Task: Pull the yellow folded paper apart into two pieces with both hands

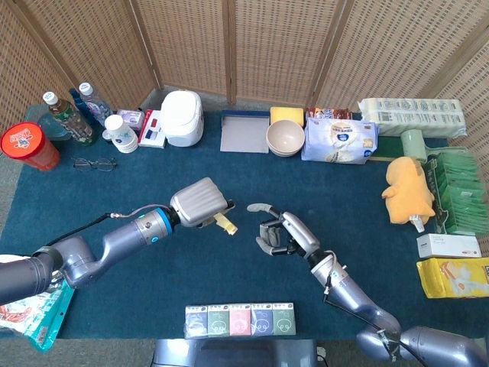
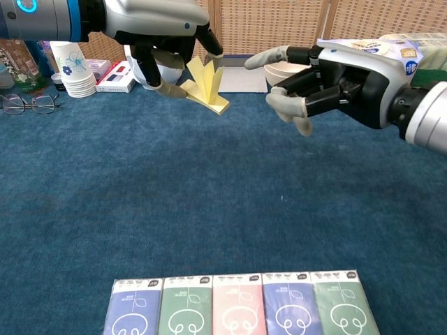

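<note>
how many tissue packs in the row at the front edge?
5. They lie side by side at the table's near edge, from the robot's left: a blue pack, green pack, pink pack, blue-violet pack, and dark green pack. None looks hidden.

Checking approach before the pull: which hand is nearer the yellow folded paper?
Left. The left hand holds the yellow folded paper; the right hand is beside it, apart.
</note>
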You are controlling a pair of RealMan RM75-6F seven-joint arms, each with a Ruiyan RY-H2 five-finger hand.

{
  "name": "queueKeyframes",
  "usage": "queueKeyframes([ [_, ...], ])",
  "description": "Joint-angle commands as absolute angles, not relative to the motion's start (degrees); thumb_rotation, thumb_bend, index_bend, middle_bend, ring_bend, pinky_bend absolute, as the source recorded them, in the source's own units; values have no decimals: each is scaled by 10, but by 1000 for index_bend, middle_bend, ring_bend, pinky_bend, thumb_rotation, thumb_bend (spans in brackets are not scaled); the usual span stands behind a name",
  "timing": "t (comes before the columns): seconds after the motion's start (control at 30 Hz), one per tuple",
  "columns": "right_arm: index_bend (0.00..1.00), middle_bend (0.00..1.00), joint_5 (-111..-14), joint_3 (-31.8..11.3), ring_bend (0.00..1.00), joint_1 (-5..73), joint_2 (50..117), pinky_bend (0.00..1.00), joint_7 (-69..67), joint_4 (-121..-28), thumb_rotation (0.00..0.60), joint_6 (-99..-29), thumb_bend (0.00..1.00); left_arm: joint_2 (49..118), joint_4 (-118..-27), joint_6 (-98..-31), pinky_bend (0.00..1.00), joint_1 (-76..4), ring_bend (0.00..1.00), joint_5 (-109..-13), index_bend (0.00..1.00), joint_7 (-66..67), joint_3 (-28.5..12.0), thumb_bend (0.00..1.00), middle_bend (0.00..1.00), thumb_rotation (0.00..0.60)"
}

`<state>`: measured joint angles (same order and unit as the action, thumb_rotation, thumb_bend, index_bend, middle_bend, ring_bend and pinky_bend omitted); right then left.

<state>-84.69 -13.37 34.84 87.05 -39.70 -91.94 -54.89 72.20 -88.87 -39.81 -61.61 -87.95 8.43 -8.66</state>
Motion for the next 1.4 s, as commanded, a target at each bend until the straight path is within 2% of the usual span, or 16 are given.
queueKeyframes([
  [0.03,206,749,-847,-132,746,356,870,714,-396,-921,600,-542,449,723,-890,-398,908,-618,1000,-877,605,85,-86,375,951,600],
  [0.33,192,748,-842,-128,745,373,870,714,-392,-930,600,-531,449,727,-894,-401,907,-620,1000,-873,605,86,-82,375,951,600],
  [0.67,236,749,-834,-122,745,382,873,714,-380,-935,600,-532,449,729,-890,-403,907,-621,1000,-865,605,87,-77,375,951,600],
  [1.23,216,748,-828,-116,744,393,874,714,-368,-944,600,-529,449,736,-890,-399,908,-624,1000,-859,605,92,-69,374,951,600],
  [1.4,241,748,-826,-115,744,397,874,714,-360,-951,600,-528,449,739,-888,-403,907,-624,1000,-855,605,95,-69,375,951,600],
])
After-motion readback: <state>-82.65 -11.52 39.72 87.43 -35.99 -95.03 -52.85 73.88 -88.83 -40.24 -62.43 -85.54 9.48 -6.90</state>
